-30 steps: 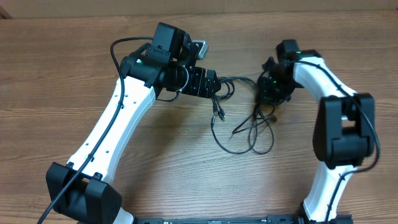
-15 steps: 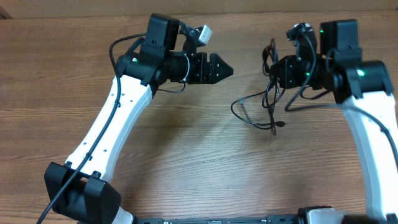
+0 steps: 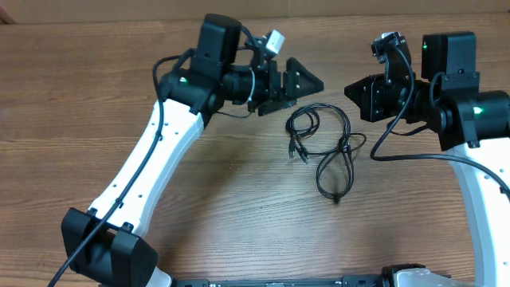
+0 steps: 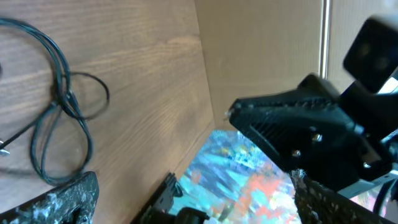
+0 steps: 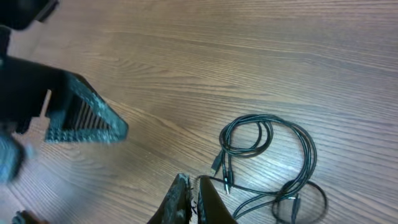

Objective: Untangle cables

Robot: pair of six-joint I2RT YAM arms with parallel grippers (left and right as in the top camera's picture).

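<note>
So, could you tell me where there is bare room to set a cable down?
The table is bare between the left arm and right arm, in front of the cables, and outside the left arm. It is crowded between the left gripper and right gripper, just beyond the cables.

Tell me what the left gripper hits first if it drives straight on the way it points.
Most likely the right gripper, shut and facing it across a gap. The cables lie lower, on the table, off that line, though height is hard to judge.
</note>
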